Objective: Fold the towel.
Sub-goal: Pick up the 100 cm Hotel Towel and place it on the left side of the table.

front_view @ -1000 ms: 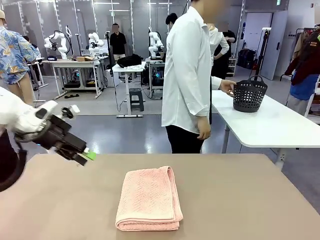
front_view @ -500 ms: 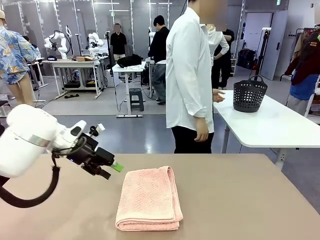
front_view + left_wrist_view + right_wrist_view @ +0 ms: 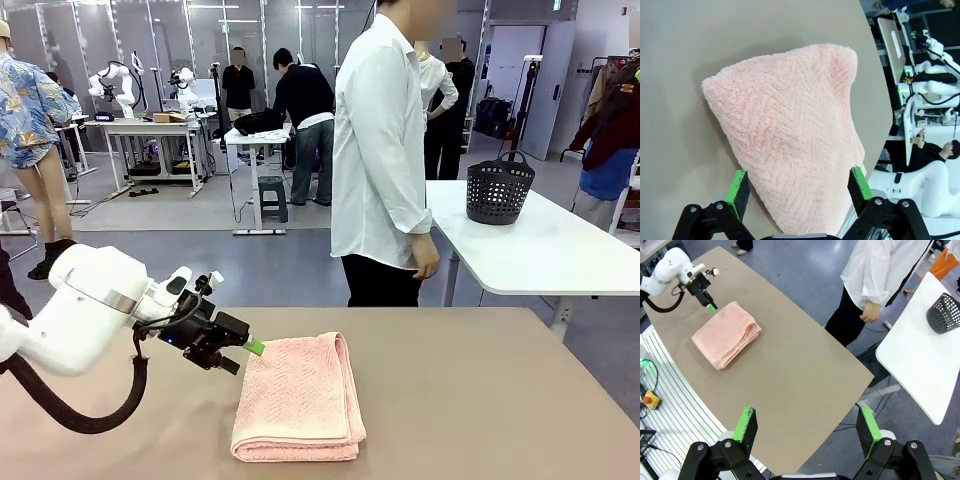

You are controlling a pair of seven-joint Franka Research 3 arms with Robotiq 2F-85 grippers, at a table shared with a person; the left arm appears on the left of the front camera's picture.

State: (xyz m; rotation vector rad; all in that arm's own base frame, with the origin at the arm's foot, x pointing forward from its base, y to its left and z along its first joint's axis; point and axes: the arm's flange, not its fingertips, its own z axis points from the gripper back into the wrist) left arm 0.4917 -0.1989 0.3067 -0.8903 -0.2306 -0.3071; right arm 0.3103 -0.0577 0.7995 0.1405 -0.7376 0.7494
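The salmon-pink towel [image 3: 300, 395] lies folded in a thick rectangle in the middle of the brown table [image 3: 480, 400], with its layered edges toward the right. My left gripper [image 3: 250, 347] hovers low at the towel's far left corner. In the left wrist view that gripper [image 3: 799, 186] stands open, and the towel [image 3: 790, 130] reaches in between its green pads [image 3: 737, 187]. High above the table, my right gripper [image 3: 806, 426] is open with nothing in it. From there the towel [image 3: 725, 340] and the left gripper [image 3: 710, 305] show far below.
A person in a white shirt [image 3: 380, 150] stands at the far edge of the table, side-on. A dark plastic basket [image 3: 498, 188] sits on a white table [image 3: 560, 250] at the back right. Bare tabletop lies to the right of the towel.
My left arm has swung right and down, from the table's left edge to the towel's far left corner. The person's hand has left the basket and now hangs at their side.
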